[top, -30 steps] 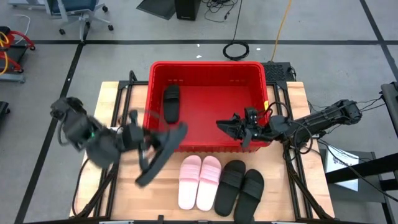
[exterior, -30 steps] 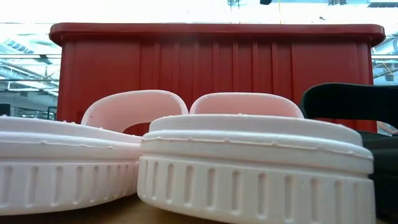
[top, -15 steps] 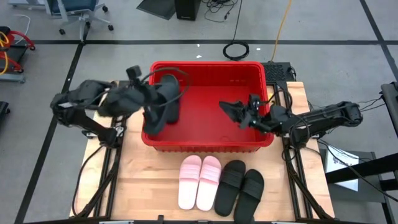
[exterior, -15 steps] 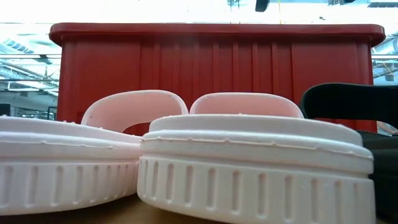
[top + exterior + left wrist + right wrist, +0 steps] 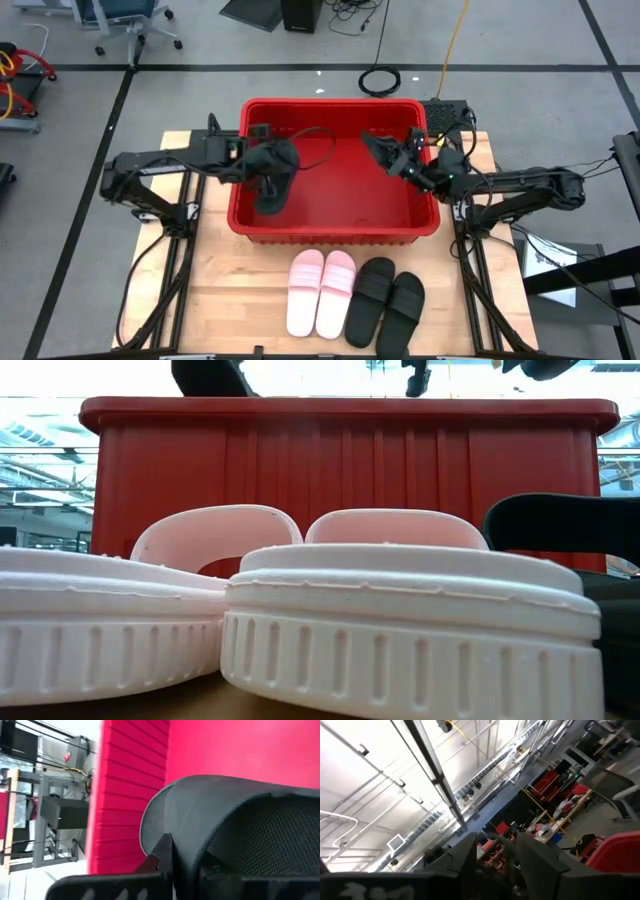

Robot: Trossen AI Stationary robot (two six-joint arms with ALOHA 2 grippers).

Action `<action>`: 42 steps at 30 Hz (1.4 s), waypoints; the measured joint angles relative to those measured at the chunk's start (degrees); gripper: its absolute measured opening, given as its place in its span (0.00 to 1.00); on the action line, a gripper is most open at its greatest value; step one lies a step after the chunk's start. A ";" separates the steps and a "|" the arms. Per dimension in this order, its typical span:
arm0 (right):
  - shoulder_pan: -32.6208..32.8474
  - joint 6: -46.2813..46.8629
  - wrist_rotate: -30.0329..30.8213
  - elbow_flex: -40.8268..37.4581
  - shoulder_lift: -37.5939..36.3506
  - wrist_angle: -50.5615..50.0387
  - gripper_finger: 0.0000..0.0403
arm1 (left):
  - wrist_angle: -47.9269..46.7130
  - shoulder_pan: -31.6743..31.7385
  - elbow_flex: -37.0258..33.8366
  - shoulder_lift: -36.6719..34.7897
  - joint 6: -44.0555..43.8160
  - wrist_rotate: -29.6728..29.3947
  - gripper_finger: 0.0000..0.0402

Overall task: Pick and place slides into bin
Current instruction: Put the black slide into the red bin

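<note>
My left gripper [image 5: 256, 160] reaches from the table's left over the left part of the red bin [image 5: 335, 232] and is shut on a black slide [image 5: 282, 155]. The slide fills the lower right of the left wrist view [image 5: 225, 820]. Another black slide [image 5: 272, 202] lies on the bin floor just below it; the two dark shapes merge. My right gripper [image 5: 376, 146] hangs open and empty over the bin's far right part, tipped upward. Two pink slides [image 5: 320, 290] and two black slides [image 5: 385, 300] lie soles down on the table in front of the bin. My left gripper holds the black slide by its broad top strap [image 5: 170, 815], near the strap's edge. The fingers [image 5: 161, 857] come slanting down from the table's left. The slide is inside the bin's outline; whether it touches the slide below, I cannot tell.
The bin's near wall [image 5: 350, 460] stands right behind the pink slides [image 5: 400, 630] in the low view. Wooden tabletop [image 5: 220, 300] shows left of the pink pair. Cables and frame rails run along both table sides.
My left gripper has swung the black slide from the table's near left, down and toward the far edge, over the bin's rim and into its left part. My right gripper has moved toward the bin's far right corner and tipped upward.
</note>
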 joint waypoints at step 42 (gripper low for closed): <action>-7.65 4.54 -15.35 0.00 -5.82 -9.35 0.32 | 33.87 5.40 -43.38 -0.69 -5.23 2.64 0.17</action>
